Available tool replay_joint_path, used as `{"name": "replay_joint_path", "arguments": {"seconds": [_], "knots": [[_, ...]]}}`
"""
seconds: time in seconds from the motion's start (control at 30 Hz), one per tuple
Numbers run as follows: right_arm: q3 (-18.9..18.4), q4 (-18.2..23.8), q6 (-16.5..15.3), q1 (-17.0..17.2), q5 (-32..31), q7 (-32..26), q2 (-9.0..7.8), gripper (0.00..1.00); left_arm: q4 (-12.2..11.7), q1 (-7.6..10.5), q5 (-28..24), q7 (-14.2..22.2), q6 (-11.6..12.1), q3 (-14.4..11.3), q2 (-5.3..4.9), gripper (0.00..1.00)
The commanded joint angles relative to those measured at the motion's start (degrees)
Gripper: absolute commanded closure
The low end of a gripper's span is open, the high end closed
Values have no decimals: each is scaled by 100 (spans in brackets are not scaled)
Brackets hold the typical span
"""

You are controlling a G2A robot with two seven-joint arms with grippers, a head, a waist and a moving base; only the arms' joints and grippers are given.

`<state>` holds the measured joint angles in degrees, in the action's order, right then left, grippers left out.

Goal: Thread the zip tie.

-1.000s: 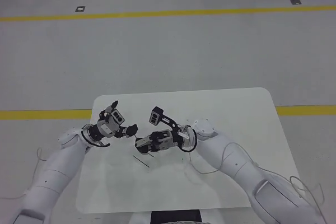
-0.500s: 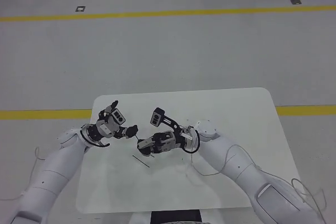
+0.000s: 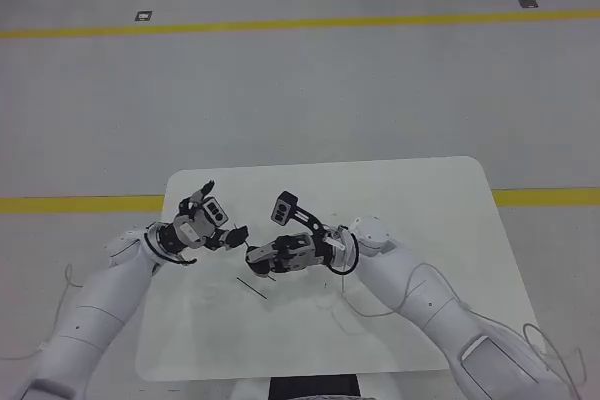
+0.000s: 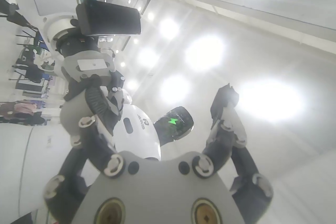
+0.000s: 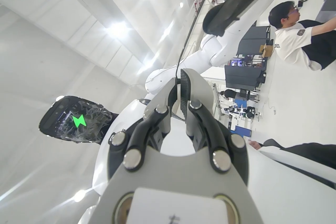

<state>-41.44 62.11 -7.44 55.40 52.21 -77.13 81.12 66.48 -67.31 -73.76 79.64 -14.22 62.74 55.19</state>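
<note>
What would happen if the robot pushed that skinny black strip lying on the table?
The strip looks very thin and lies flat on the table, so it is probably light and would slide, not roll. Long and narrow, it likely bends if lifted by one end. Pinching it off the flat top may be fiddly.

Overhead looking down, wrist cameras facing upward

A white table [image 3: 430,200] stands on grey floor [image 3: 300,100], one yellow line [image 3: 60,205] running under the table's far part, another well beyond it.
</note>
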Motion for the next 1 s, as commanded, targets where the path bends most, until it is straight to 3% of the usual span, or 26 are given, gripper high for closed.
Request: {"name": "replay_joint_path", "arguments": {"seconds": [0.0, 0.17, 0.6, 0.8, 0.97], "knots": [[-34, 23, 3, 24, -19, 0, -6, 100, 20, 6, -38, 0, -75, -21, -2, 33], [-102, 80, 36, 70, -69, -38, -14, 100, 104, 15, -69, 0, -226, -90, -26, 50], [-198, 92, 104, 108, -100, -101, 6, 100, 251, 53, 53, 0, -269, -304, -125, 55], [-232, 74, 128, 105, -114, -138, 20, 100, 307, 83, 56, 0, -265, -423, -180, 61], [-255, 76, 147, 106, -142, -154, 29, 100, 319, 119, 25, 0, -250, -508, -222, 72]]}}
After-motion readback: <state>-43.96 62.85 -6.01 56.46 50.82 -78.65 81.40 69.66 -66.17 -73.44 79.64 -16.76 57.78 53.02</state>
